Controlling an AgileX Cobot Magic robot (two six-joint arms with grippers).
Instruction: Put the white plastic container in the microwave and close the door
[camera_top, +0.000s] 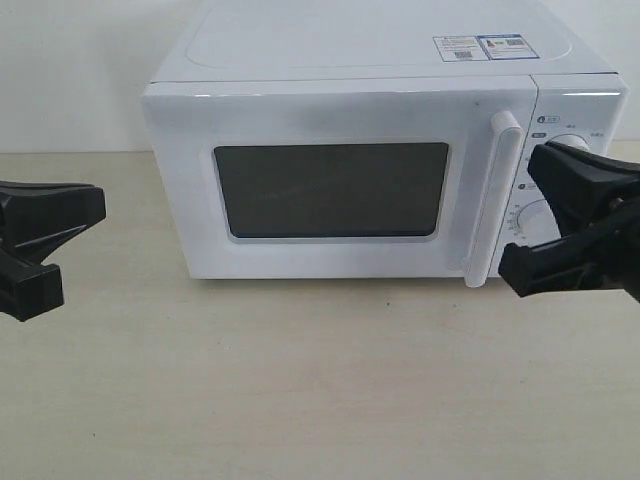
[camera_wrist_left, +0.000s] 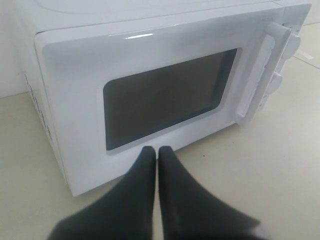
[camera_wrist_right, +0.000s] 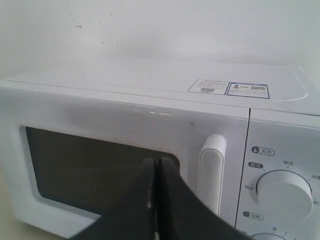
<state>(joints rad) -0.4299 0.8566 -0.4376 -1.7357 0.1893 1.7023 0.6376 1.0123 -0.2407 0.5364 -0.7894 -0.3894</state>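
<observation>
The white microwave (camera_top: 380, 50) stands at the back of the table, and its door (camera_top: 330, 190) with the dark window is closed. A vertical white bar handle (camera_top: 495, 200) runs along the door's right side. My left gripper (camera_wrist_left: 157, 150) is shut and empty, high over the table to the left of the microwave and apart from it; in the exterior view it sits at the left edge (camera_top: 40, 248). My right gripper (camera_wrist_right: 156, 161) is also shut on nothing, hovering in front of the control panel just right of the handle (camera_top: 570, 225). The white plastic container is out of view.
Two round knobs (camera_wrist_right: 280, 192) sit on the panel right of the door, and stickers (camera_top: 480, 47) lie on the microwave's top. The beige tabletop (camera_top: 320, 380) spreads out in front. A pale wall (camera_top: 70, 70) stands behind.
</observation>
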